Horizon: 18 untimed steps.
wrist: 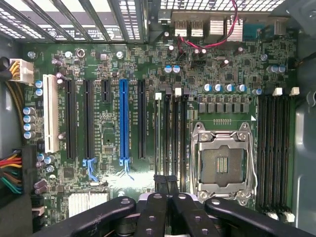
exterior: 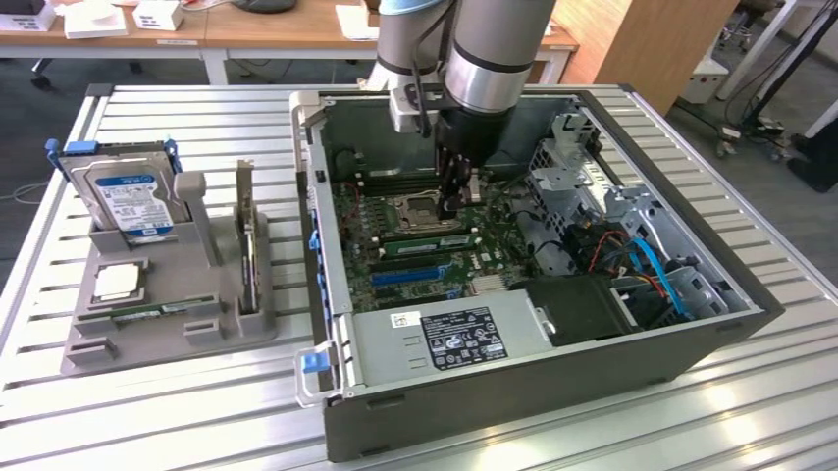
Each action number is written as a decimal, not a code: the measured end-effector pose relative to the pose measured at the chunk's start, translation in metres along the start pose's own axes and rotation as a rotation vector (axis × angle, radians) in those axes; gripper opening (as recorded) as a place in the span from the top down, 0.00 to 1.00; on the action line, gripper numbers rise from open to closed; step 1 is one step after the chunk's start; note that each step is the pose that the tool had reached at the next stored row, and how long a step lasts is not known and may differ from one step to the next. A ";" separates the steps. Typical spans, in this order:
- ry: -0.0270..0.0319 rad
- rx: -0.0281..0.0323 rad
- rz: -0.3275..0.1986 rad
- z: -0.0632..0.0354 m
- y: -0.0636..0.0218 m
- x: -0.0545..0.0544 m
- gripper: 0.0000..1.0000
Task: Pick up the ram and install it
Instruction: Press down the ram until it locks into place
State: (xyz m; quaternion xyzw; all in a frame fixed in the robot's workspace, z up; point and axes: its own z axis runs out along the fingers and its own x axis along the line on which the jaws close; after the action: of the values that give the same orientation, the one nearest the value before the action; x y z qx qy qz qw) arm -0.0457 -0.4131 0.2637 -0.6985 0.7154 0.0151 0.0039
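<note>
One hand (exterior: 452, 201) points straight down, shut, over the motherboard (exterior: 419, 235).

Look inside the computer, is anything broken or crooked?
Nothing stands out. The robot's hand is down inside the open computer case, shut, right over the green board beside the empty chip socket. The slots sit straight, and the hard drive stands upright in its gray holder outside the case.
</note>
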 end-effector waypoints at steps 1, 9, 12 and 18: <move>0.0001 0.0000 0.000 0.0000 0.0000 0.000 0.90; 0.0001 0.0000 0.000 0.0000 0.0000 0.000 0.90; 0.0001 0.0000 0.000 0.0000 0.0000 0.000 0.90; -0.0006 0.0015 0.057 0.0002 0.0000 0.000 0.90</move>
State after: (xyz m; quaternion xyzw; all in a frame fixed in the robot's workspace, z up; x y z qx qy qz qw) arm -0.0457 -0.4130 0.2634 -0.6778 0.7351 0.0149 0.0042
